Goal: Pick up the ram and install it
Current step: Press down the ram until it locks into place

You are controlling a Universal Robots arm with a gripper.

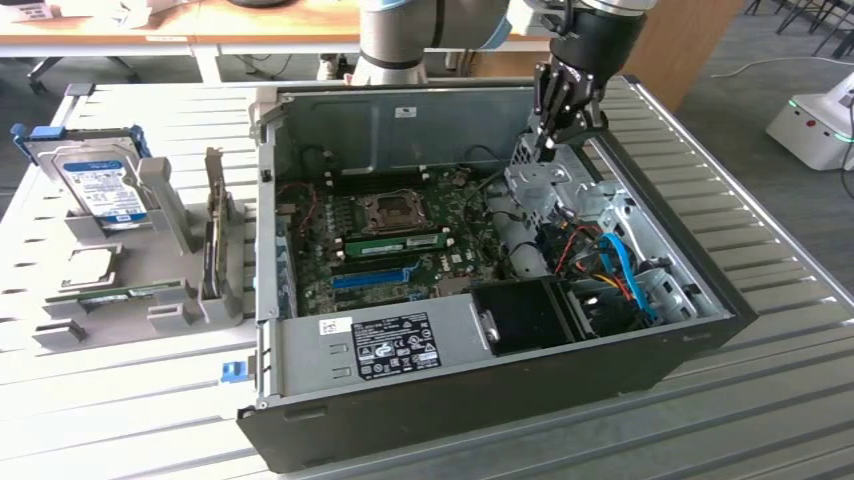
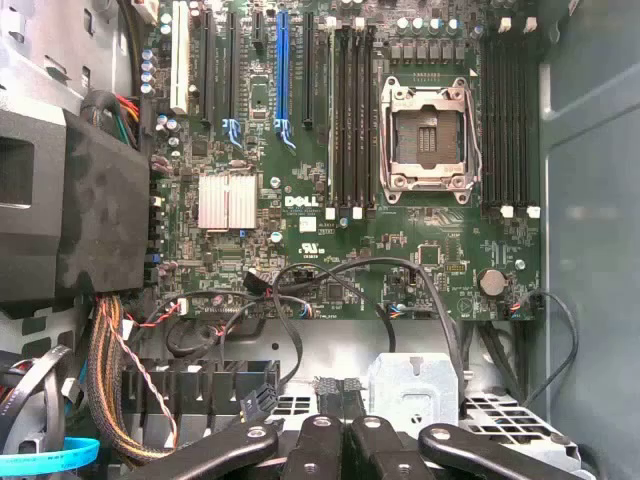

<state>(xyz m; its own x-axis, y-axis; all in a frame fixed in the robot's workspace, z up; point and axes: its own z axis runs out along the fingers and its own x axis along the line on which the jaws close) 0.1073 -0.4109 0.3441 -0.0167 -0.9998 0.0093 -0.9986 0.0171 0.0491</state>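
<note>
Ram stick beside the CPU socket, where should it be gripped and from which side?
Pinch the ram across its two flat faces at mid-length of the top edge, coming straight down: it seems to stand on edge on the motherboard.

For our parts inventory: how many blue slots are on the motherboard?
1. The blue slot sits among the black slots; covered parts of the motherboard may hide more.

Hard drive (image 1: 104, 185): upright in a grey rack (image 1: 163, 205), at the exterior view's left.
CPU socket (image 2: 427, 140): between 2 banks of black memory slots (image 2: 350, 110).
</note>
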